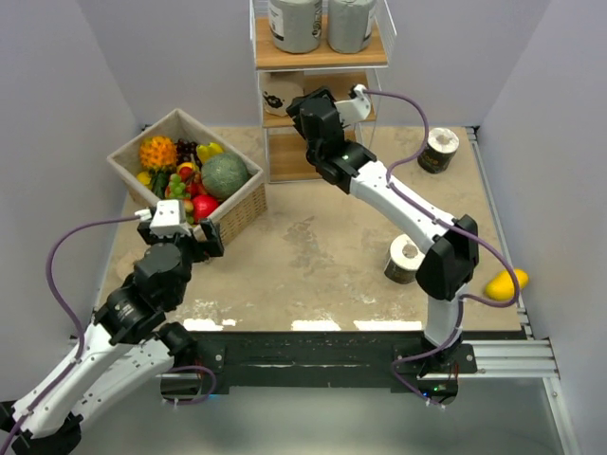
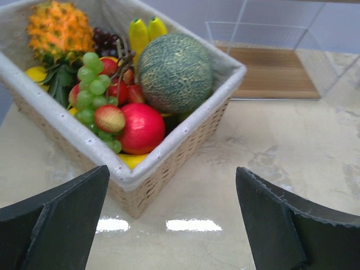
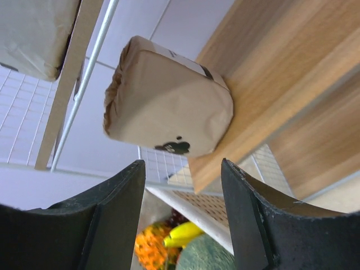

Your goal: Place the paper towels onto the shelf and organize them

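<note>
The shelf (image 1: 322, 59) stands at the back centre. Two grey paper towels (image 1: 295, 23) (image 1: 352, 23) sit on its top board. A tan roll with a black print (image 1: 279, 95) sits on the middle board; my right arm hides part of that tier. My right gripper (image 1: 305, 107) is open and empty just in front of it. In the right wrist view the tan roll (image 3: 169, 104) lies on the wooden board (image 3: 275, 84), just beyond my right gripper (image 3: 183, 225), apart from it. Two dark-wrapped rolls (image 1: 438, 150) (image 1: 406, 259) stand on the table. My left gripper (image 2: 171, 225) is open and empty.
A wicker fruit basket (image 1: 242, 204) sits at the back left, and my left gripper (image 1: 204, 242) is by its near corner (image 2: 135, 188). A yellow mango (image 1: 505, 282) lies at the table's right edge. Part of another pale roll (image 3: 34, 34) shows behind the wire frame.
</note>
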You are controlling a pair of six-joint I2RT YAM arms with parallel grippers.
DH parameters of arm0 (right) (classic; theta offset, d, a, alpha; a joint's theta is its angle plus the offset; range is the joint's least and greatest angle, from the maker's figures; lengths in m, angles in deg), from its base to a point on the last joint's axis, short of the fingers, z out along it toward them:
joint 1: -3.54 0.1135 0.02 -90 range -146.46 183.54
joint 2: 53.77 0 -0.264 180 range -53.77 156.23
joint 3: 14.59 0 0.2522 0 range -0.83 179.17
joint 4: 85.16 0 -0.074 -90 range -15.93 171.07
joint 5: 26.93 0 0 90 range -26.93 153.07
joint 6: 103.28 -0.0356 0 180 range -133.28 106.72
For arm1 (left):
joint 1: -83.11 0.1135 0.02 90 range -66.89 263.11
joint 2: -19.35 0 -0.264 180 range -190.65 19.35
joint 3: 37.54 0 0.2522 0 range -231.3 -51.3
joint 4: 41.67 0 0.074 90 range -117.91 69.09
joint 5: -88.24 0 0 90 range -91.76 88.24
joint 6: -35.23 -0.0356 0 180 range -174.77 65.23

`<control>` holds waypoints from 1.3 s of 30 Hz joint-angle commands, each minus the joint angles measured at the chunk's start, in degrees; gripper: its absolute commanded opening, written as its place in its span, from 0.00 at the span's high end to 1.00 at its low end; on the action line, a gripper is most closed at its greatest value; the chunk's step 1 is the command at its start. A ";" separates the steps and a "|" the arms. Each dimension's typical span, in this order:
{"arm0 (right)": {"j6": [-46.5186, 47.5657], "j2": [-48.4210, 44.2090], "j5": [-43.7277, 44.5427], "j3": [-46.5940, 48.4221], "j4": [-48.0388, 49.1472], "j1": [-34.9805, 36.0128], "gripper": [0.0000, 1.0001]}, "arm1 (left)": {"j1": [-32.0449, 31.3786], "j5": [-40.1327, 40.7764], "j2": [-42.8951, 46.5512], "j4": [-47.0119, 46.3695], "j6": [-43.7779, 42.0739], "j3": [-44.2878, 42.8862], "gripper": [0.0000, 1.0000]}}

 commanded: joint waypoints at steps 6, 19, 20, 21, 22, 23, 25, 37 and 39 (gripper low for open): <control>10.82 -14.08 -4.08 -12.18 -0.24 6.07 0.39 | 0.32 13.53 -12.71 19.49 27.87 -9.05 0.06; 23.31 -35.34 -19.38 -39.60 -1.03 8.10 0.36 | 8.13 19.00 -24.75 39.80 48.48 -23.47 0.09; 23.57 -37.02 -20.08 -42.22 -0.76 8.10 0.36 | 9.36 18.02 -25.28 39.46 47.62 -24.43 0.08; 23.66 -38.52 -20.52 -43.64 -0.59 8.10 0.36 | 12.07 16.88 -26.16 38.24 47.00 -24.70 0.09; 23.58 -41.58 -20.61 -44.87 -0.76 8.10 0.35 | 13.75 14.61 -26.52 37.70 46.65 -24.79 0.09; 23.31 -43.18 -20.53 -47.32 -0.76 8.10 0.35 | 15.60 13.37 -26.87 37.00 45.25 -25.05 0.09; 22.00 -46.08 -20.62 -49.88 -0.50 8.10 0.35 | 22.79 7.77 -28.18 34.28 42.44 -25.41 0.09; 25.07 -51.72 -24.39 -54.56 -0.23 8.10 0.33 | 54.02 -0.02 -35.13 43.22 42.94 -27.43 0.11; 25.07 -51.20 -24.66 -54.38 -0.32 8.10 0.33 | 54.46 1.14 -35.40 45.95 46.46 -25.33 0.11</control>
